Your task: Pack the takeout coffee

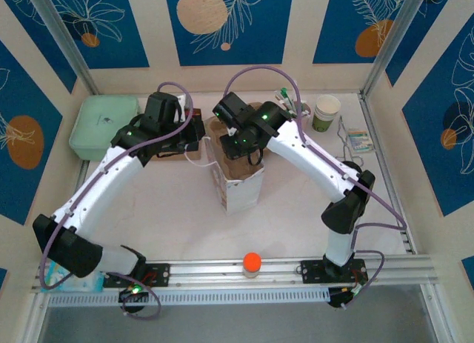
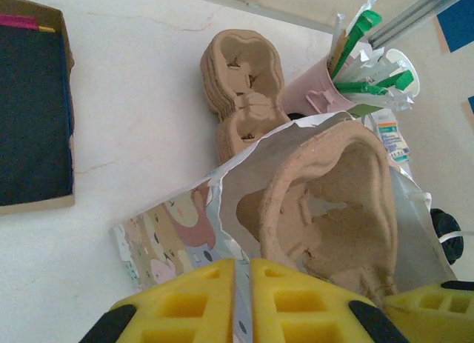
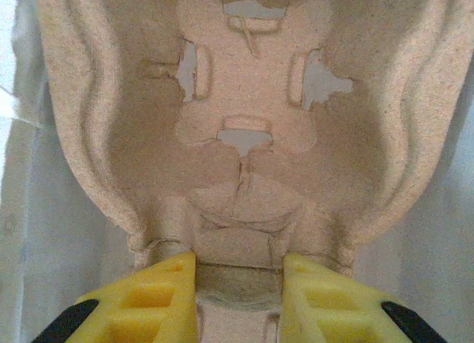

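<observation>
Right gripper (image 3: 241, 272) clamped on pulp carrier (image 3: 244, 98), held inside bag (image 2: 170, 232) | left gripper (image 2: 242, 298) pinched on bag rim | we judge: early stage, carrier wells bare, coffee not yet packed

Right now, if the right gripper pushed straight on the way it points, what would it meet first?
The right gripper pinches the brown cup carrier, so that comes first; behind it probably the bag's wall, depth unclear.
</observation>
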Action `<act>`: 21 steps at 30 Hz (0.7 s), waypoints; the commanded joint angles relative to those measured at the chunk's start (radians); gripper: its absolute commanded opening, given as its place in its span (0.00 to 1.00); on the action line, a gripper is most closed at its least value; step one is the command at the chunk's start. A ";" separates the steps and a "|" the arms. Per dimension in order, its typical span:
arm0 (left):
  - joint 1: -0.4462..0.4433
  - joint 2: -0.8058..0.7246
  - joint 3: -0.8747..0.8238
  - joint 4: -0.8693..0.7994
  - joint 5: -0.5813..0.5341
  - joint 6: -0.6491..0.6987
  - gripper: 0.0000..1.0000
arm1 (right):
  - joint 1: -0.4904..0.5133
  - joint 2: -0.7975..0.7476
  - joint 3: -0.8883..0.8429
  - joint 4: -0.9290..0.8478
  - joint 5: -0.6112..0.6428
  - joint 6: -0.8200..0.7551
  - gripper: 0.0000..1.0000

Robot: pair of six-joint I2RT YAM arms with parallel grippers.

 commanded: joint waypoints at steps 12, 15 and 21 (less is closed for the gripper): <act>0.013 -0.051 -0.018 0.006 0.009 0.001 0.22 | 0.005 0.054 0.001 -0.040 -0.040 0.002 0.26; 0.013 -0.053 -0.028 -0.004 -0.003 0.013 0.30 | 0.011 0.051 0.004 -0.050 -0.037 0.003 0.26; 0.013 -0.052 -0.044 -0.035 -0.021 0.048 0.43 | 0.022 0.024 0.029 -0.057 -0.027 0.005 0.26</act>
